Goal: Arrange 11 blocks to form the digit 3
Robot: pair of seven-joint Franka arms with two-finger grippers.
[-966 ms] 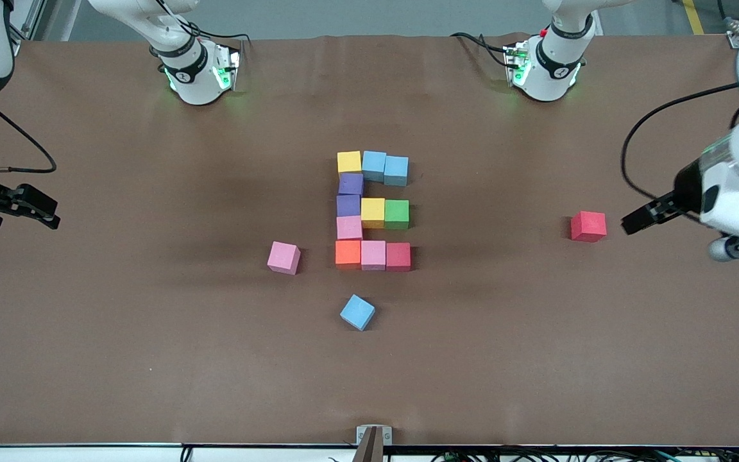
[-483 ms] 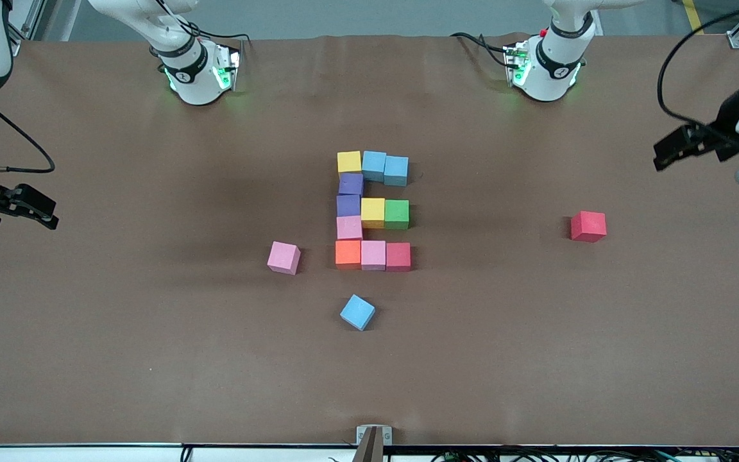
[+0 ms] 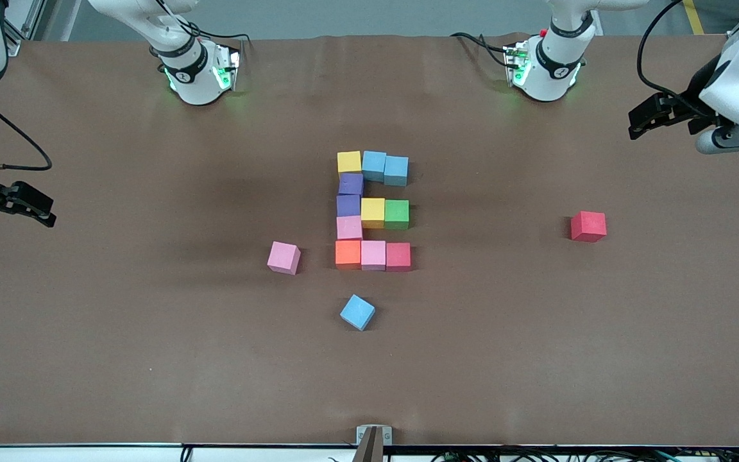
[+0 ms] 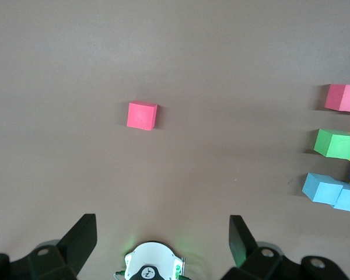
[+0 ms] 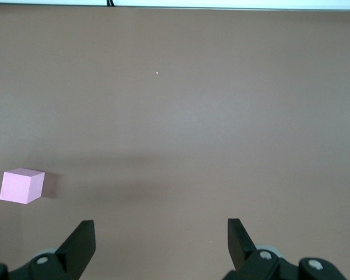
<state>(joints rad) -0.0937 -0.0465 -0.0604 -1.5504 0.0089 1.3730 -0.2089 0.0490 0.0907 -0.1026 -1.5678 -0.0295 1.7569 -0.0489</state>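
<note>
At the table's middle the blocks form an E-like figure [image 3: 373, 208]: yellow and two light blue on the bar nearest the bases, yellow and green on the middle bar, orange, pink and red on the bar nearest the camera, purple and pink on the spine. A loose pink block [image 3: 283, 257] [image 5: 22, 185] lies toward the right arm's end. A loose light blue block [image 3: 357, 312] lies nearer the camera, and a loose red block [image 3: 588, 226] [image 4: 142, 115] toward the left arm's end. My left gripper [image 3: 637, 122] [image 4: 163, 224] hangs open and empty over the table's edge. My right gripper [image 3: 49, 212] [image 5: 160, 224] waits open and empty at its end.
The two arm bases [image 3: 199, 70] [image 3: 546, 67] stand along the table edge farthest from the camera. The left wrist view catches the figure's red [image 4: 335, 97], green [image 4: 332, 143] and light blue [image 4: 322, 188] blocks. A small metal fixture [image 3: 374, 435] sits at the edge nearest the camera.
My left gripper has drawn away from beside the red block, rising and swinging toward the base side of the table. The right gripper has barely shifted. No block moved.
</note>
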